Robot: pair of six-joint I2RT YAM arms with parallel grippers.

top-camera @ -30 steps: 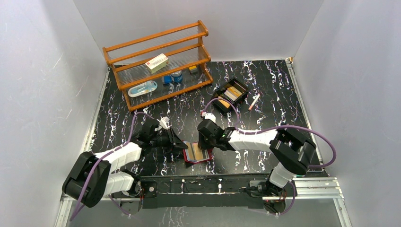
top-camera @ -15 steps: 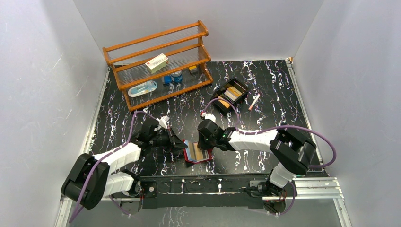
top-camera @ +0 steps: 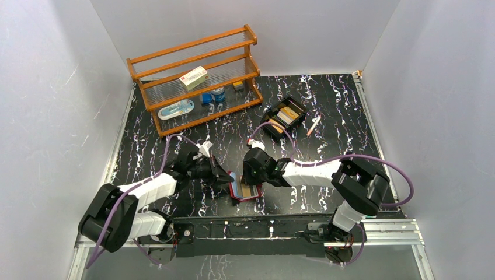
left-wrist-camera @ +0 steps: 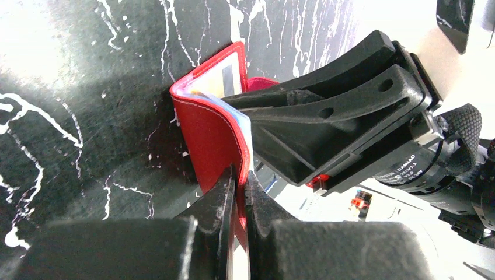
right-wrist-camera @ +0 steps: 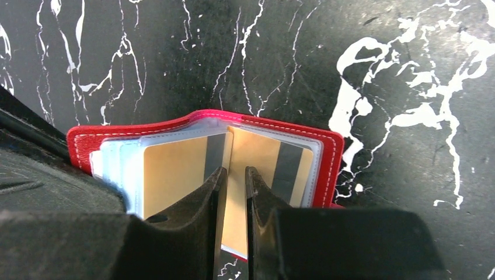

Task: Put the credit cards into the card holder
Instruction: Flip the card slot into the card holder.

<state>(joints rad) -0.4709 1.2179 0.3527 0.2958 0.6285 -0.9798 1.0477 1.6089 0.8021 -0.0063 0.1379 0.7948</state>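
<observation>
- Top view: the left gripper [top-camera: 225, 178] and right gripper [top-camera: 252, 179] crowd over the card holder [top-camera: 244, 193], so I cannot read its slots.
- Left wrist view: the left gripper is pinched tight on the raised red cover.
- Right wrist view: the right jaws are narrow with a gold card [right-wrist-camera: 233, 227] in the gap. I cannot tell if it is clamped.
- Card holder: red with white stitching, open on the table [top-camera: 327, 105] between the arms, with striped gold cards in clear sleeves.

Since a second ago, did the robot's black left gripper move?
Yes. The black left gripper crept slightly right, judged against the orange wooden shelf rack, and now pinches the left flap of the small red folding wallet.
</observation>
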